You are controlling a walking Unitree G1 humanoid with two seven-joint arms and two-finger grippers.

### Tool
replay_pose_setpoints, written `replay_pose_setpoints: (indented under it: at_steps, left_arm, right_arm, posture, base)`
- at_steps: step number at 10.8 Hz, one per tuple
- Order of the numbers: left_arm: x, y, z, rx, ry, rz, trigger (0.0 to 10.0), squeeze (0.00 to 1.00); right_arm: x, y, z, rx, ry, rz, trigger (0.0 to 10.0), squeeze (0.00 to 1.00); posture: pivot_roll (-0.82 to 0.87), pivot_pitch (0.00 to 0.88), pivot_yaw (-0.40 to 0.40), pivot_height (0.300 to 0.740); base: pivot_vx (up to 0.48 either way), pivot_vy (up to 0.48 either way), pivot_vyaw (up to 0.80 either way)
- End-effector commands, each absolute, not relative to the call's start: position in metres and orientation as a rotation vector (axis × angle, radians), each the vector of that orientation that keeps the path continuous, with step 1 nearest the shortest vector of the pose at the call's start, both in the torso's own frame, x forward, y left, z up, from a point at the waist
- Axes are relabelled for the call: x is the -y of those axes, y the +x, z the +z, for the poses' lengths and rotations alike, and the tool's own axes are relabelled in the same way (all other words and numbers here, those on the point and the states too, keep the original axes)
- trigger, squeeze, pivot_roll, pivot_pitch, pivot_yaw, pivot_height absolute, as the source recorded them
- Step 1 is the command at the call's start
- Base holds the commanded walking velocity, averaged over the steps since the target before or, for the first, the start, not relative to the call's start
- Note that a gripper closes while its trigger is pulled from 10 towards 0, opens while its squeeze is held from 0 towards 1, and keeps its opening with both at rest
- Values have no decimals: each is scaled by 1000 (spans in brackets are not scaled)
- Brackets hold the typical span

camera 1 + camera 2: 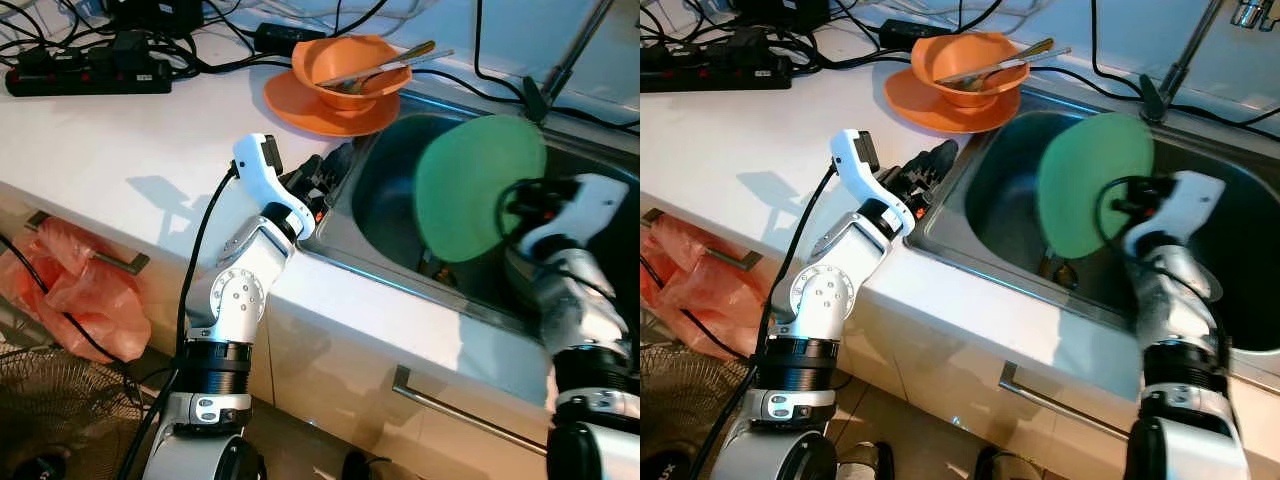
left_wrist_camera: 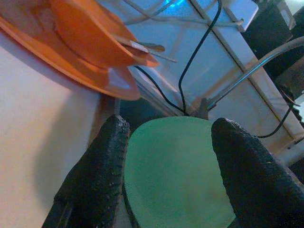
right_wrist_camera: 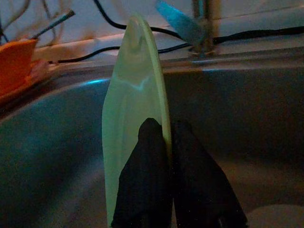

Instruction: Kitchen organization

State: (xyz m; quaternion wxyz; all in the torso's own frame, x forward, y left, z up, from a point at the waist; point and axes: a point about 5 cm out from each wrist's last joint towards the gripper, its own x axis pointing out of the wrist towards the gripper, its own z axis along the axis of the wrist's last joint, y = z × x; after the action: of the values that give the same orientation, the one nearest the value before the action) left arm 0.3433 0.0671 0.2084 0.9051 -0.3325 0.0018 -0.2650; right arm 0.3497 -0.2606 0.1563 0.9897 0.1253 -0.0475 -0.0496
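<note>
We note our right gripper pinching the green plate by its rim, edge-up above the sink, while our left gripper, fingers spread, points toward its face from the counter, just beside the sink.

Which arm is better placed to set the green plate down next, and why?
Right: its tool already pinches the green plate upright over the sink. The left tool is open at the counter edge.

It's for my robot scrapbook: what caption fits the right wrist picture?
Right gripper holds a green plate on edge over the sink.
</note>
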Motion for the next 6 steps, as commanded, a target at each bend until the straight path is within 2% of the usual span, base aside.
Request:
replay_pose_setpoints:
  at_steps: [1, 6]
  left_arm:
    - [-64, 340, 209, -9, -682, -556, 10000, 0]
    - [-63, 340, 207, -21, -680, -559, 10000, 0]
  right_arm:
    - [269, 346, 163, 122, 241, -122, 10000, 0]
    - [273, 338, 155, 85, 224, -114, 10000, 0]
  posture:
    - [37, 138, -46, 740]
    - [33, 141, -43, 740]
  base:
    - [0, 0, 0]
    - [0, 0, 0]
